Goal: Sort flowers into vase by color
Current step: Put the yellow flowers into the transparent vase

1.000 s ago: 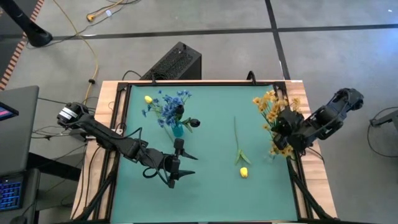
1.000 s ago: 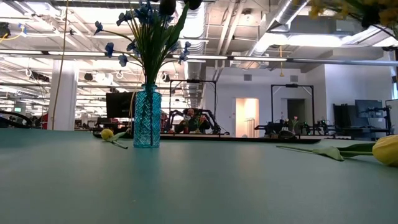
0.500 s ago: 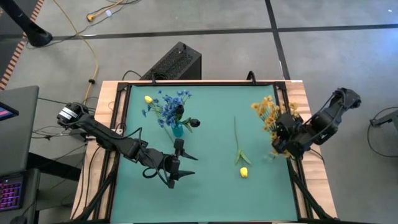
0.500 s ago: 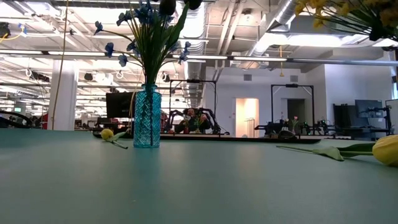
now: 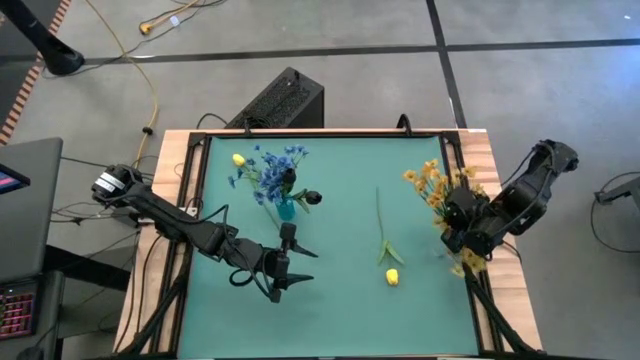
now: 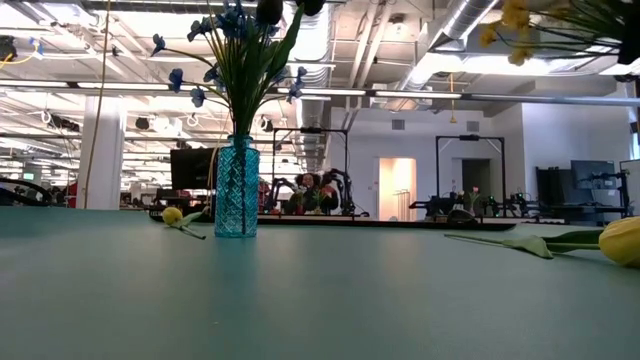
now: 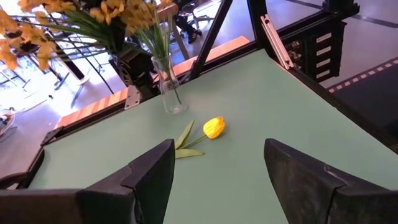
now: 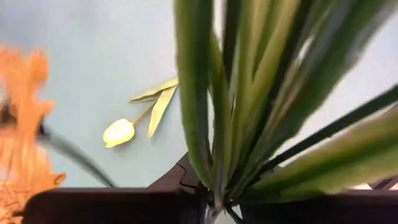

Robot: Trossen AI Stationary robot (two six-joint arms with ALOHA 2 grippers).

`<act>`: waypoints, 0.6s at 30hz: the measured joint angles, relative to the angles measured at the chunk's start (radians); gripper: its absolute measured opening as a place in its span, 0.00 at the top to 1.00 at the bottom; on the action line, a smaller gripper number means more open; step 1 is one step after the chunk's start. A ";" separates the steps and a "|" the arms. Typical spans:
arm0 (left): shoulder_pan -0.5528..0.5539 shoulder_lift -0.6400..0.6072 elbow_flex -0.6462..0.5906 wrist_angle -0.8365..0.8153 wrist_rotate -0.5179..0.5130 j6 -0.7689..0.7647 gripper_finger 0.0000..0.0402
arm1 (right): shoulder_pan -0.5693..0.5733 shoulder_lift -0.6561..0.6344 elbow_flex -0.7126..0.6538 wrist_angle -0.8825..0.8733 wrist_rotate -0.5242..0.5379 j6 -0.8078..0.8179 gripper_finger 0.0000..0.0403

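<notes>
A blue glass vase (image 5: 285, 208) (image 6: 236, 187) stands far left and holds blue sprigs and dark buds. A clear vase (image 7: 170, 96) stands by the table's right edge with yellow-orange sprigs (image 5: 432, 178) (image 7: 93, 15) in it. My right gripper (image 5: 462, 222) (image 8: 214, 196) is shut on their stems. A yellow bud (image 5: 392, 276) (image 7: 213, 127) lies mid-table on its side, a second yellow bud (image 5: 238, 158) (image 6: 173, 215) at the far left. My left gripper (image 5: 295, 265) (image 7: 217, 180) hovers open near the blue vase. My right gripper pinches the bunched green stems (image 8: 214, 155) of the yellow-orange sprigs between its two fingers, across the stems. The blossoms fan out past the fingers toward the far edge. The stems' lower ends (image 7: 163, 74) reach down into the clear vase.
The green mat is bordered by a black frame (image 5: 178, 180). Open mat lies between the lying yellow bud's stem (image 5: 379, 210) and the blue vase, and along the near edge. A black box (image 5: 280, 100) sits on the floor beyond the far edge.
My right gripper has shifted a little toward the table's near edge with the stems in its hold. The yellow-orange bunch has swung with it, and its blossoms hang lower at the top right of the low view.
</notes>
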 joint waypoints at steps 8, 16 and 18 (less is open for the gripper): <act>0.010 0.000 0.000 0.004 0.000 0.005 0.41 | -0.039 0.000 0.000 0.000 0.000 0.000 0.68; 0.011 0.000 0.000 -0.001 0.000 0.006 0.41 | -0.038 0.000 0.000 0.000 0.019 -0.003 0.66; 0.011 0.000 0.000 -0.001 0.000 0.006 0.41 | -0.039 0.000 0.000 0.000 0.020 -0.003 0.66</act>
